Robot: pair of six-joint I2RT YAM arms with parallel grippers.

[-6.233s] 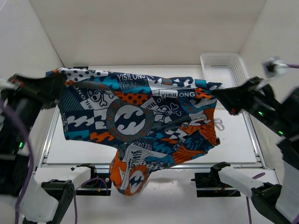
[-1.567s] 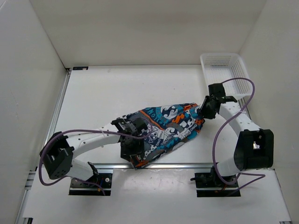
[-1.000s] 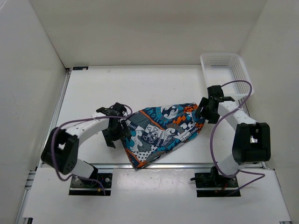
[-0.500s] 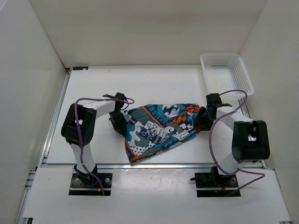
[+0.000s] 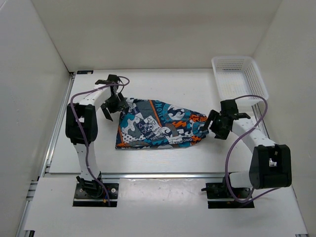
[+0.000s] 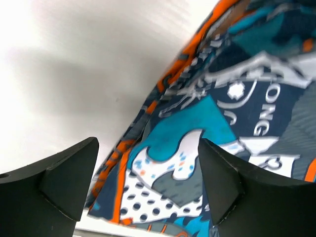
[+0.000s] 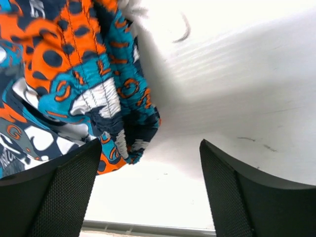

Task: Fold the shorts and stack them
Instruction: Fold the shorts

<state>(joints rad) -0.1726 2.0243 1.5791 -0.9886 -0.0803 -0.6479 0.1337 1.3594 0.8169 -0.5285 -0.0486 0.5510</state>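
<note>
Along the near edge, a bare strip of table point(image 5: 163, 160) runs between the front rail and the shorts point(image 5: 158, 124), which lie flat mid-table as a folded wedge, broad at the left and tapering to the right. The right end effector point(image 5: 213, 127) sits just beside that narrow right tip with its fingers spread and nothing between them. From its wrist camera the gathered orange-and-teal waistband reaches past the left finger's tip, with open white surface to the right. A thin curl near that view's top edge is too blurred to identify. Farther back, the left end effector point(image 5: 114, 101) stands at the wedge's far left corner, also spread wide and pinching nothing. Its wrist view is blurred by motion, showing the fabric's orange edge passing under the gap. Wide open table lies beyond and to the left. A white basket point(image 5: 239, 79) fills the far right corner. Half a second ago the shorts pointed toward the near rail, and the left end effector sat nearer and lower
</note>
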